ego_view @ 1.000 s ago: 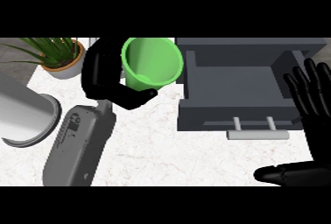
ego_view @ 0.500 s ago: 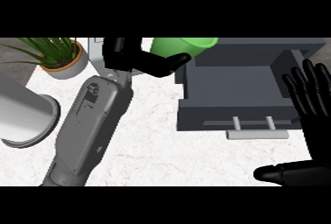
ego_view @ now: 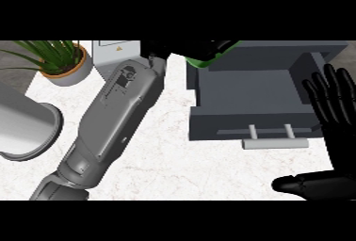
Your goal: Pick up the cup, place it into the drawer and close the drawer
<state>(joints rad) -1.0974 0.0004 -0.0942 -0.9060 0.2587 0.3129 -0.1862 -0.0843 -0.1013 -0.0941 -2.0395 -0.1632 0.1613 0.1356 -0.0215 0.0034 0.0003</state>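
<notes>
- Step in hand: carry phase. The cup point(ego_view: 208, 60) is off the worktop point(ego_view: 173, 160) and held at the back-left corner of the open drawer point(ego_view: 250, 89), not yet inside it.
- Cup location: top centre of the view, mostly hidden. Only a green sliver shows under the black fingers, against the drawer's rear left wall. Can't tell if it is upright or tilted.
- Left robot hand point(ego_view: 182, 47): curled round the cup, holding it, at the top edge of the scene.
- Left forearm point(ego_view: 111, 117): long grey diagonal from the lower left up to top centre, stretched far out across the worktop.
- Right robot hand point(ego_view: 332, 110): at the right edge beside the drawer, fingers straight and up, thumb low near the bottom right. Holding nothing, resting.
- Drawer: pulled out, cavity looks bare, handle point(ego_view: 274, 142) facing the robot.
- Next move, my judgement: shift the cup right and toward the robot so it sits over the cavity, lower it, then uncurl the fingers. After that the front needs a push at the handle to shut; the right robot hand looks nearer to it.
- Watch for: the cup catching on the drawer's left wall on the way in.
- Other items: potted plant point(ego_view: 62, 61) at top left and grey cylinder point(ego_view: 24, 122) at left, both well apart from the drawer.
</notes>
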